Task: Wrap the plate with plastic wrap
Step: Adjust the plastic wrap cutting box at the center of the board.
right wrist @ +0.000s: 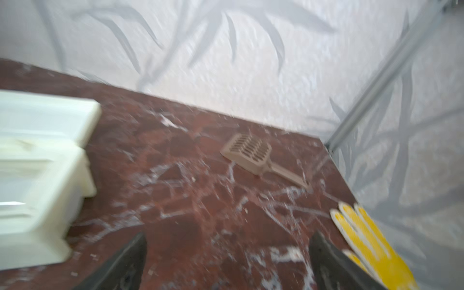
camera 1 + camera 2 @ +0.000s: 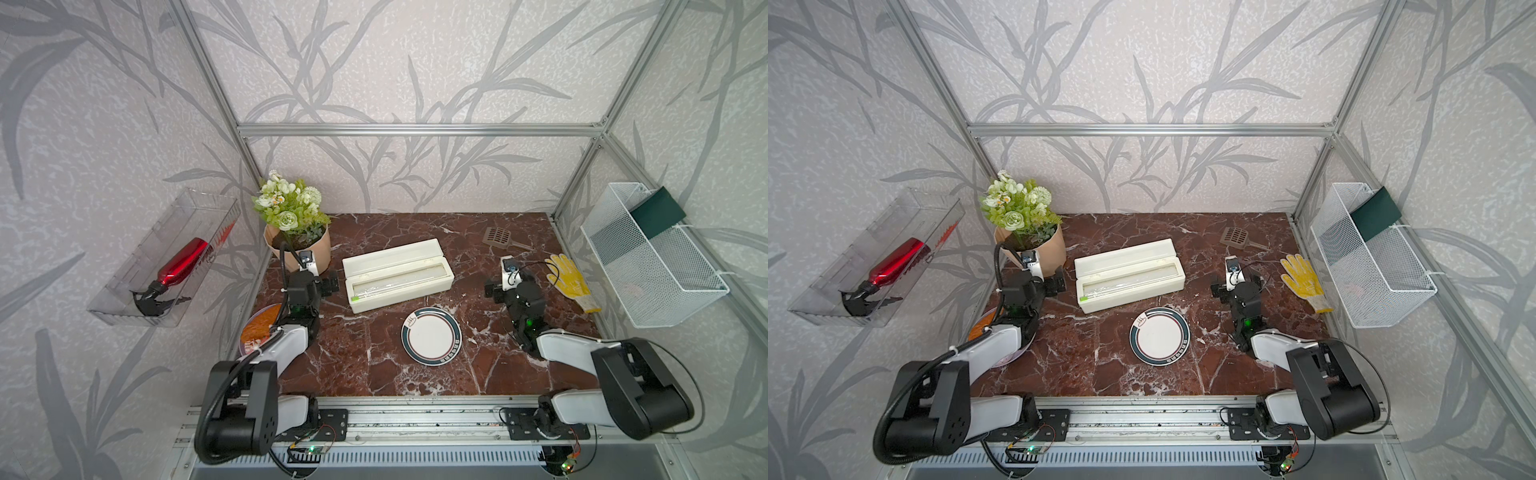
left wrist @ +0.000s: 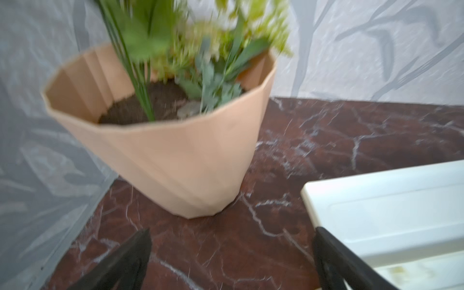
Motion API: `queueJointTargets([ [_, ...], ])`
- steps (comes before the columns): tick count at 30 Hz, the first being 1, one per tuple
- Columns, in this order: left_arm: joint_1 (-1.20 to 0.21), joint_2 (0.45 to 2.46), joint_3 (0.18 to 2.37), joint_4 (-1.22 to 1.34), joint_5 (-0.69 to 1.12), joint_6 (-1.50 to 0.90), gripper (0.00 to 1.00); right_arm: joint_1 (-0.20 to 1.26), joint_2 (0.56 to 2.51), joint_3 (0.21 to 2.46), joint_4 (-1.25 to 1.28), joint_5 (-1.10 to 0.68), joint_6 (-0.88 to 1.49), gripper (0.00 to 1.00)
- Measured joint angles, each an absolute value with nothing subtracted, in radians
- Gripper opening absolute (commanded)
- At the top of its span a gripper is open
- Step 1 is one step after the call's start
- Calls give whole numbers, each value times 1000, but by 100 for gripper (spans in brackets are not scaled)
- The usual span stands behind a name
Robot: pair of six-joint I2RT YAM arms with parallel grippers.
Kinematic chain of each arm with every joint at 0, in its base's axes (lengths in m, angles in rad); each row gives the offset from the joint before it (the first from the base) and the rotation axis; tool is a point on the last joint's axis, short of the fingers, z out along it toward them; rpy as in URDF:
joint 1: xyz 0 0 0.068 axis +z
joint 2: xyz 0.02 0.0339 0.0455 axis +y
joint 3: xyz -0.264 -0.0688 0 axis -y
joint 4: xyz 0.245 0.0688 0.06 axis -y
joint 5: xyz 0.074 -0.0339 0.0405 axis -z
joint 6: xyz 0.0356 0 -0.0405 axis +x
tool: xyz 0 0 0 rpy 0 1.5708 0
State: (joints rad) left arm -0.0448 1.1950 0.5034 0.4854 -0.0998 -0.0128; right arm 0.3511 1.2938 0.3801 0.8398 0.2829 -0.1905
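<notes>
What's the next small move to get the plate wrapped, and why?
Probably ease the left claw over to the open dispenser box and pinch the plastic wrap edge. The plate lies bare, no film is drawn out, and both it and the right claw are open and empty.

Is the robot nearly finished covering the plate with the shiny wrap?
Not yet, it's only at the start. Done: nothing; the plate sits bare and uncovered. In hand: nothing; the left hand and right hand are both open and empty, either side of the open dispenser box. Left: pull the plastic wrap out of the box, lay it over the plate and tuck it round.
</notes>
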Motion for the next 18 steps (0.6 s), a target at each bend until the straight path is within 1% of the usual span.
queueJointTargets([
  [2,-107,1119,570,393,-130,-14,99,447,1199,419,774,297,-229,99],
  [5,-205,1015,672,229,-190,-49,99,588,1066,529,599,305,-244,99],
  [7,-271,957,736,89,-228,-86,99,667,1006,633,457,323,-209,99],
  [9,-326,927,807,-70,-273,-133,99,721,997,759,294,370,-140,99],
  [13,-366,940,986,-409,-310,-242,99,746,1055,1050,-114,374,31,99],
  [15,-365,936,1021,-485,-303,-278,99,733,1083,1145,-253,341,92,99],
  [18,-363,957,1053,-609,-231,-315,98,661,1111,1201,-402,197,205,99],
])
